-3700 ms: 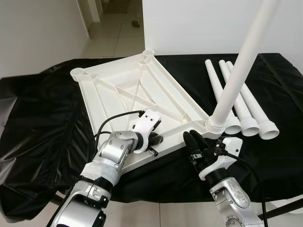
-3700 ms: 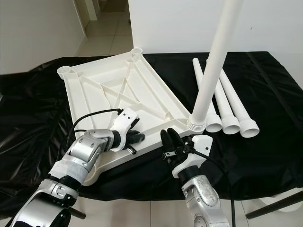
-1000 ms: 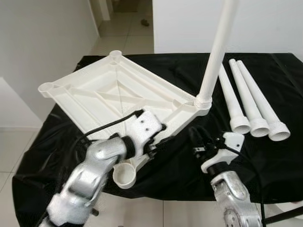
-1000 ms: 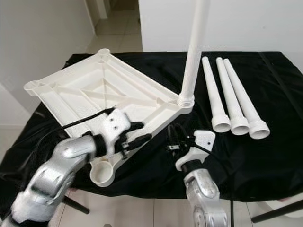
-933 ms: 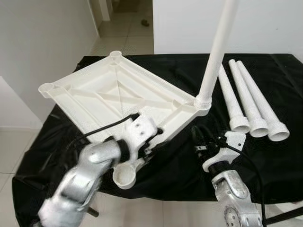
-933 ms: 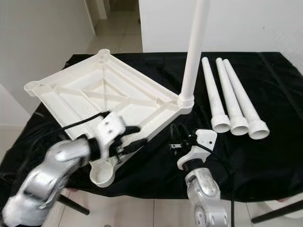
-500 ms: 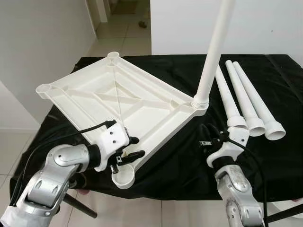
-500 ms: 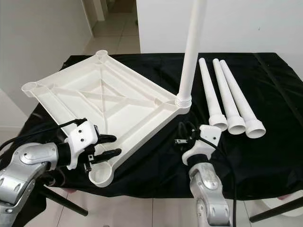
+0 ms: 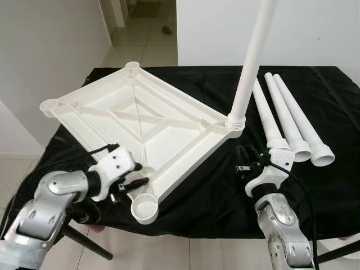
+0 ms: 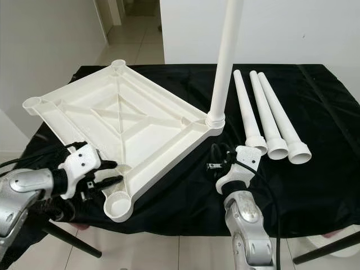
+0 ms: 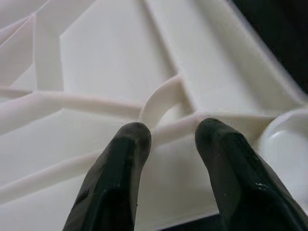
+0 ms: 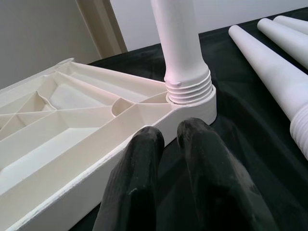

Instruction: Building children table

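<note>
The tabletop [image 9: 140, 121] lies upside down on the black cloth [image 9: 202, 185], one leg [image 9: 250, 62] upright in its corner. Three loose legs [image 9: 289, 121] lie beyond the right gripper [image 10: 216, 157], whose fingers are together, their long axes running away from the robot. The left gripper [image 9: 138, 174], fingers apart, sits at the empty near socket [image 9: 144, 208].

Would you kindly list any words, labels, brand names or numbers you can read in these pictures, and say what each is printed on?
None: no readable text on the white tabletop, the upright leg, the three loose legs, the black cloth or either arm.
</note>
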